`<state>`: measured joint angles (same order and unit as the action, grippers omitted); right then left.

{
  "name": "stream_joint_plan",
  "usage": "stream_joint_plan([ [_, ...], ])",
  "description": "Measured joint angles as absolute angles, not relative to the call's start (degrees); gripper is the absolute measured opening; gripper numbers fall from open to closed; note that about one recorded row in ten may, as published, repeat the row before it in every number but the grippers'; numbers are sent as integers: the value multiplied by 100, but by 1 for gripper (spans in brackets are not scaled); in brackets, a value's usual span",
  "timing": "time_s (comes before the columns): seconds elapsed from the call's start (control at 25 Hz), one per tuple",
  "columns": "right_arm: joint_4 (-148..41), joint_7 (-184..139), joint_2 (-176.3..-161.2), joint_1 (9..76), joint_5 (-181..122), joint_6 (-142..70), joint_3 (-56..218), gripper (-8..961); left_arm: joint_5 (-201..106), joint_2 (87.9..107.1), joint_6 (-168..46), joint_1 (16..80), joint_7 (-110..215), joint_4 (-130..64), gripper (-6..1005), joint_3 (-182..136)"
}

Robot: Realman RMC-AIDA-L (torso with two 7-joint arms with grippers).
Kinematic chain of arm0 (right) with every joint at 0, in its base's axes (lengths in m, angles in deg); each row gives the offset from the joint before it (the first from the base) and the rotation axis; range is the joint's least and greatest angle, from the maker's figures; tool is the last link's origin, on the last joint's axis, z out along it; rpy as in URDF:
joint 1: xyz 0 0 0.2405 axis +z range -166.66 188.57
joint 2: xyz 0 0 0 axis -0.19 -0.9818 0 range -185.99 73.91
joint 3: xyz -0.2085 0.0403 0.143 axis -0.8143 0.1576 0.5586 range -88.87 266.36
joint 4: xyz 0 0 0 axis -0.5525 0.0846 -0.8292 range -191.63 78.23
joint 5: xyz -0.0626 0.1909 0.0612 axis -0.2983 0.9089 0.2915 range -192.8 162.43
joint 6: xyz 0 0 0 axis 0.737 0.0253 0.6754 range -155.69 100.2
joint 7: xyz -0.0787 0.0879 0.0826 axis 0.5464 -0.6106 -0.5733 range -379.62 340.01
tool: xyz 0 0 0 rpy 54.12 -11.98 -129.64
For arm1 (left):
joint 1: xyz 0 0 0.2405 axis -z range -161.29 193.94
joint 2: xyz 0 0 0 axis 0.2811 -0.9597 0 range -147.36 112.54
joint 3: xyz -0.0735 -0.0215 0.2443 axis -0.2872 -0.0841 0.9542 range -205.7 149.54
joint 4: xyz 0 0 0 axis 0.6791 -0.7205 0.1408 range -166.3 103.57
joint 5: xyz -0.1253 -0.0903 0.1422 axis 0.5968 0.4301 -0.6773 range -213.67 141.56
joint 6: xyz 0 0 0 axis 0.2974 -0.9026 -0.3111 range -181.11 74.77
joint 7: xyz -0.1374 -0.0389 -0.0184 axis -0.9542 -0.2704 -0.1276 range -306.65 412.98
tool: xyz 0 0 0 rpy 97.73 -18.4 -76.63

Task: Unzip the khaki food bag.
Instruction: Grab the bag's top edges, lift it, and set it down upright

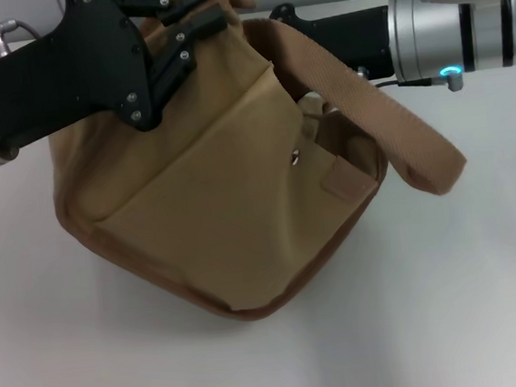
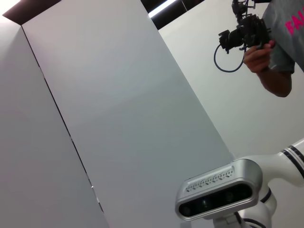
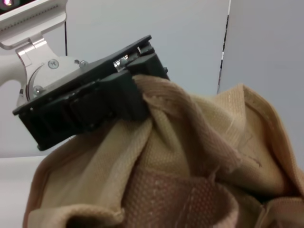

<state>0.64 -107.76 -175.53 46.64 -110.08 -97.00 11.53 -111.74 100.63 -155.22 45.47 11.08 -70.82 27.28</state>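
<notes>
The khaki food bag [image 1: 214,207] hangs tilted over the white table [image 1: 451,303], with its front pocket and metal snap [image 1: 295,157] facing my head camera. One wide webbing handle [image 1: 388,117] loops over its right side. My left gripper [image 1: 197,15] is shut on the fabric at the bag's top edge. The right wrist view shows this closely, with the left gripper [image 3: 140,92] pinching a fold of the bag [image 3: 199,152]. My right gripper [image 1: 288,14] reaches in from the right, behind the bag's top, and its tip is hidden by the bag. No zipper pull is visible.
Brown trim [image 1: 242,309] edges the bag's bottom. White table surface lies in front of and to the right of the bag. The left wrist view shows only wall panels, my right wrist camera [image 2: 218,192] and a person holding a camera [image 2: 244,31].
</notes>
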Motion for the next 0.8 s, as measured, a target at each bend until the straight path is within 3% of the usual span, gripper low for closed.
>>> stream_joint_plan([
  [0.08, 125, -10667, -17537, 4556, -11012, -9797, 1175, 2, -11172, 10073, -15515, 4531, 1127, -7083, 83, 2707],
  [0.8, -40, -10023, -17510, 4141, -11081, -10815, 1858, -3, -11122, 10110, -15442, 4516, 1175, -7073, 83, 2553],
])
